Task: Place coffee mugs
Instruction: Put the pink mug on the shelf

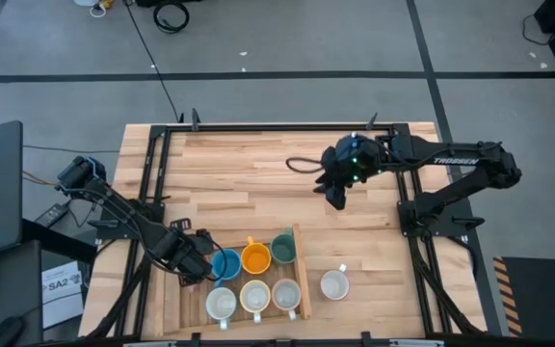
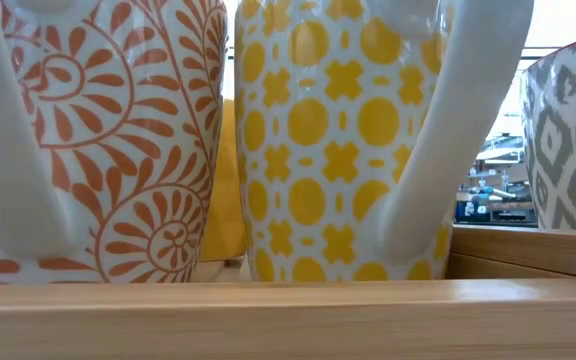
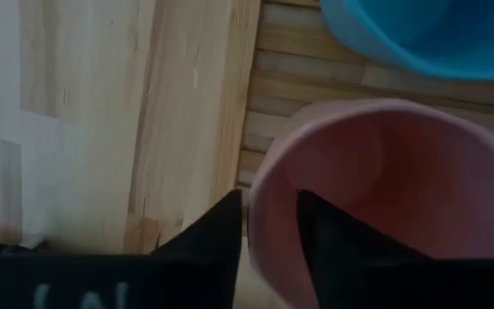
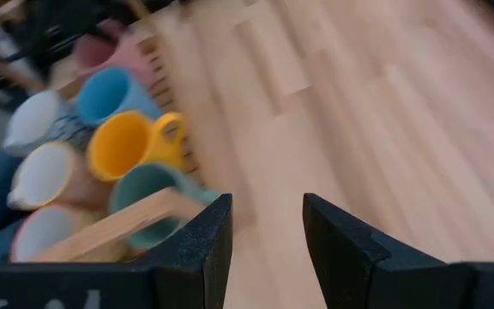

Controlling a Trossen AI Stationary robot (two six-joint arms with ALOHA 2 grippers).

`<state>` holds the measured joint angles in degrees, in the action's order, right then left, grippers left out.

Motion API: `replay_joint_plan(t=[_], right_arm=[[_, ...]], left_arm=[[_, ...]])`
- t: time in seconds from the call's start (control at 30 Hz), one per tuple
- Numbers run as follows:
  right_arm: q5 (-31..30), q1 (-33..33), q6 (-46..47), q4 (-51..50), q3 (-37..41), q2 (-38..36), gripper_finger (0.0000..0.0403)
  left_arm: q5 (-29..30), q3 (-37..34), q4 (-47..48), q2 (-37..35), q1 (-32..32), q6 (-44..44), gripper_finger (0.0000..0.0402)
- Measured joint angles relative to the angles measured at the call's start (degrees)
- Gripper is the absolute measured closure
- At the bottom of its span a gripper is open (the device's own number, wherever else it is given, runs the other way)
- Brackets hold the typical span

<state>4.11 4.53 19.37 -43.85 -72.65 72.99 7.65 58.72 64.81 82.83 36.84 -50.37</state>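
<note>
The left gripper [image 3: 268,236] sits at the tray's [image 1: 303,280] far-left corner, jaws parted across the rim of the pink mug [image 3: 384,189], just left of the blue mug [image 1: 225,262]. The right gripper [image 1: 338,196] hovers over the surface [image 1: 258,183], jaws apart and empty. One white mug [image 1: 334,284] stands outside the tray, to its right.

The word "TROSSEN" stood in pale letters along the right arm [image 1: 456,162] in the high view. A white sheet [image 1: 63,287] lying beside the table's left edge carried a label that read "SA2". Nothing else in the views could be read.
</note>
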Motion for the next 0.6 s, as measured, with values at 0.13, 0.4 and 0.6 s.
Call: replay_joint_plan(t=[0.13, 0.4, 0.6], right_arm=[[0.5, -4.3, 1.6, -0.1, 0.0, 0.0, 0.0254], [-6.6, -13.7, 5.3, 0.0, 0.0, 0.0, 0.0254], [-9.1, -18.4, 9.3, 0.0, 0.0, 0.0, 0.0254]], left_arm=[[0.0, 0.0, 0.0, 0.0, 0.0, 0.0, 0.0244], [-0.1, 0.0, 0.0, 0.0, 0.0, -1.3, 0.0219], [-4.3, 0.0, 0.0, -1.9, 0.0, -1.5, 0.0219]])
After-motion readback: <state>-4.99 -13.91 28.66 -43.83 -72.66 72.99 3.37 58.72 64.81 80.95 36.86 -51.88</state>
